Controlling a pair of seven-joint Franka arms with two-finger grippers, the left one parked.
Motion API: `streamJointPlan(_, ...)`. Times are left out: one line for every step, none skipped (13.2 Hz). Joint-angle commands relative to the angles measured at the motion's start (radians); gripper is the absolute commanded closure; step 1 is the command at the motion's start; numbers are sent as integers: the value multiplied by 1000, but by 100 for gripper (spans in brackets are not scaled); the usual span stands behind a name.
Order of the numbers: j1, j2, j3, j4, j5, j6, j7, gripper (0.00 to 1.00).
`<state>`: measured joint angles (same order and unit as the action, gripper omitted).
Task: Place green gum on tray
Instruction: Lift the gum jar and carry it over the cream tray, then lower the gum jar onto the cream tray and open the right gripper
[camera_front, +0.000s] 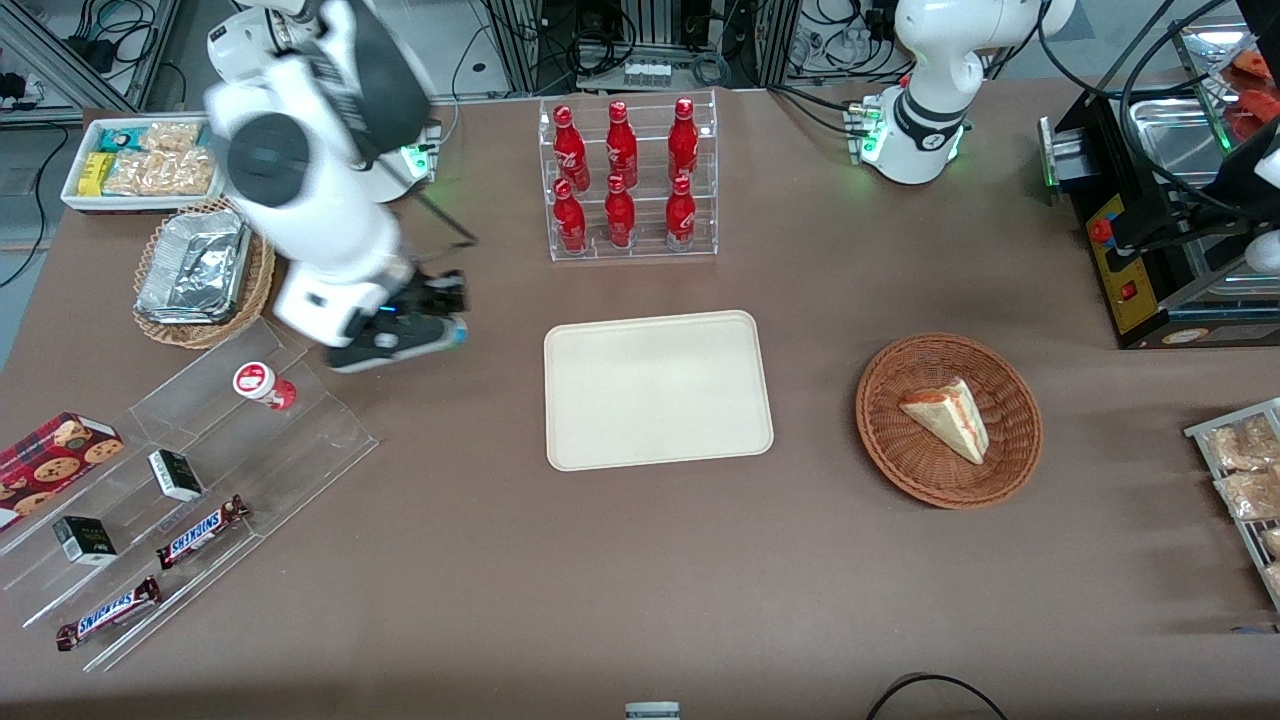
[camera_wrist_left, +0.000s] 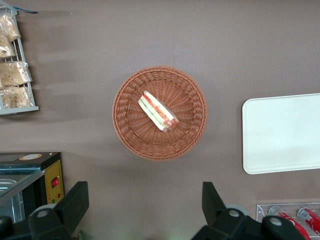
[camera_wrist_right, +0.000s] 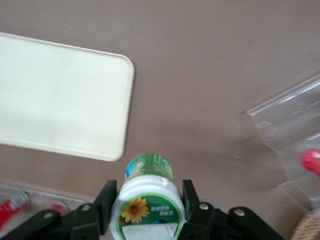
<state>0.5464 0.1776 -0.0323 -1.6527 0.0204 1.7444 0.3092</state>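
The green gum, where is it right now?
The green gum is held between the gripper's fingers, above the bare table between the clear acrylic stand and the tray, not yet over the tray.

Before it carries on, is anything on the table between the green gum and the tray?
Nothing visible. The pincer holds the green gum above bare table beside the empty tray.

The green gum (camera_wrist_right: 148, 195) has a green body and a white lid with a yellow sunflower print, clamped between the black fingers (camera_wrist_right: 106, 200) of the gripper (camera_front: 440, 325). The tray (camera_front: 657, 389) is plain cream – no pattern. At its 3 o'clock in the front view sits a brown wicker basket (camera_front: 1015, 420); at 12 o'clock, red bottles (camera_front: 620, 175). The table (camera_front: 640, 560) is dull brown.
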Motion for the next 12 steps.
streamJointPlan(78, 155, -12, 145, 13, 41, 138, 100)
streamJointPlan(104, 187, -12, 160, 13, 73, 187, 100)
streamJointPlan(130, 216, -11, 169, 13, 104, 233, 100)
streamJointPlan(151, 244, -11, 174, 13, 137, 272, 100)
streamJointPlan(176, 276, -11, 174, 13, 185, 313, 100)
streamJointPlan(202, 310, -11, 174, 13, 238, 356, 100)
streamJointPlan(228, 344, -11, 174, 12, 286, 401, 100)
streamJointPlan(242, 370, -11, 176, 12, 331, 427, 100)
streamJointPlan(247, 396, -11, 174, 12, 367, 439, 100)
streamJointPlan(260, 419, -8, 174, 12, 388, 445, 100)
streamJointPlan(279, 437, -9, 176, 10, 397, 452, 100)
streamJointPlan(282, 453, -8, 176, 10, 414, 468, 100)
